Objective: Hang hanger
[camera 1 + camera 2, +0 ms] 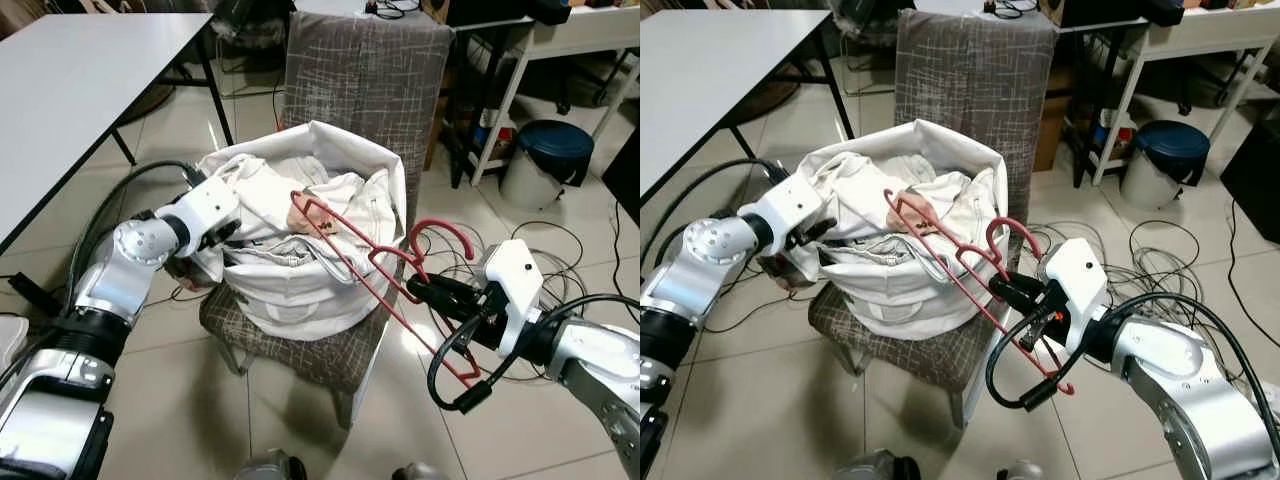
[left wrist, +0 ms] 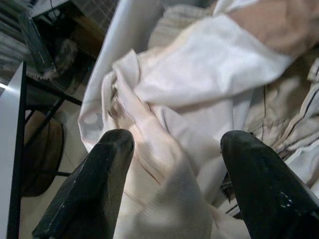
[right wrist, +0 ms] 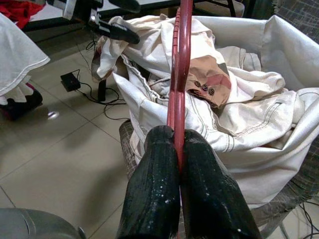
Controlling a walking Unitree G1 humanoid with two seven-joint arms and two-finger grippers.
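A red plastic hanger slants over the right rim of a white fabric basket on a grey chair. My right gripper is shut on the hanger near its neck, and the red bar runs up between the fingers in the right wrist view. The hanger's far end is above cream clothing piled in the basket. At the basket's left side, my left gripper is open, its fingers spread around a fold of the cream cloth.
The grey chair carries the basket. A white table stands at the left. A white-framed desk, a dark bin and loose cables lie on the tiled floor to the right.
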